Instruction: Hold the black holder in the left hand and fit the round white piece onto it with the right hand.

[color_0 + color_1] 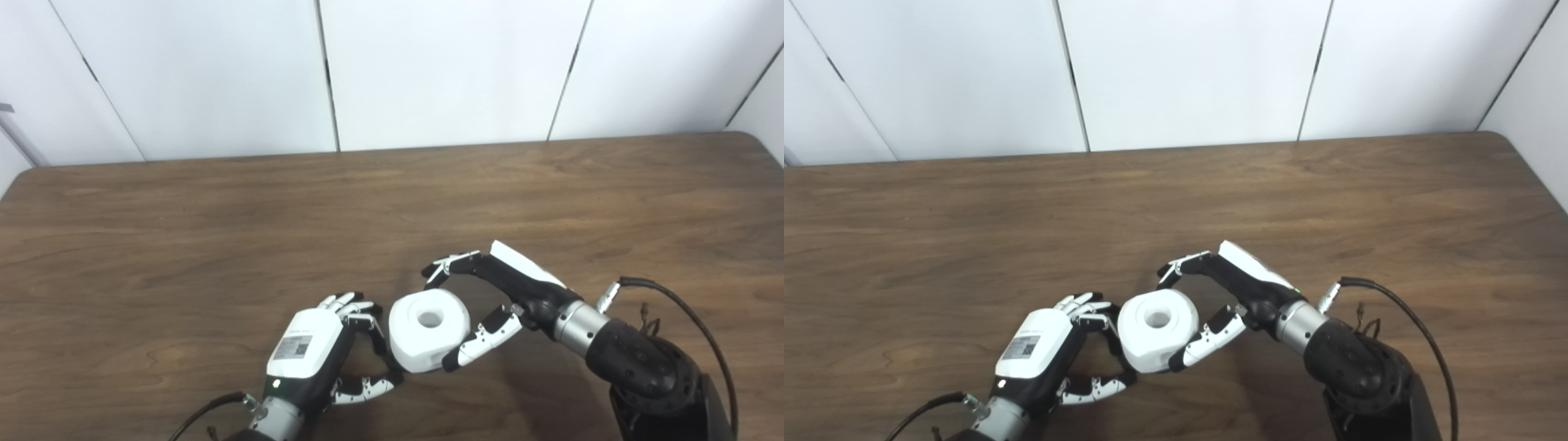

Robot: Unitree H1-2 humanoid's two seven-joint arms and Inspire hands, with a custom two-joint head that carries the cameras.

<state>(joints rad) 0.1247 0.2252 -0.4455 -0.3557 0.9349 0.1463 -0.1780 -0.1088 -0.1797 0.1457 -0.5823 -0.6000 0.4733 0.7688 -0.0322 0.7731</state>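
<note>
The round white piece (pixel 429 331), thick with a centre hole, sits between my two hands near the table's front. My left hand (pixel 312 349) curls its fingers and thumb against the piece's left side. The black holder is almost wholly hidden under the piece and inside this hand; only a dark strip (pixel 383 349) shows at the piece's left edge. My right hand (pixel 490 294) is spread around the piece. Its thumb (pixel 484 340) touches the lower right side, and its fingers (pixel 447 266) arch just beyond the far edge, a fingertip touching it.
The brown wooden table (pixel 245 233) stretches to the back and both sides. White wall panels stand behind it. A black cable (pixel 686 312) loops off my right wrist, and another trails from my left wrist at the bottom edge.
</note>
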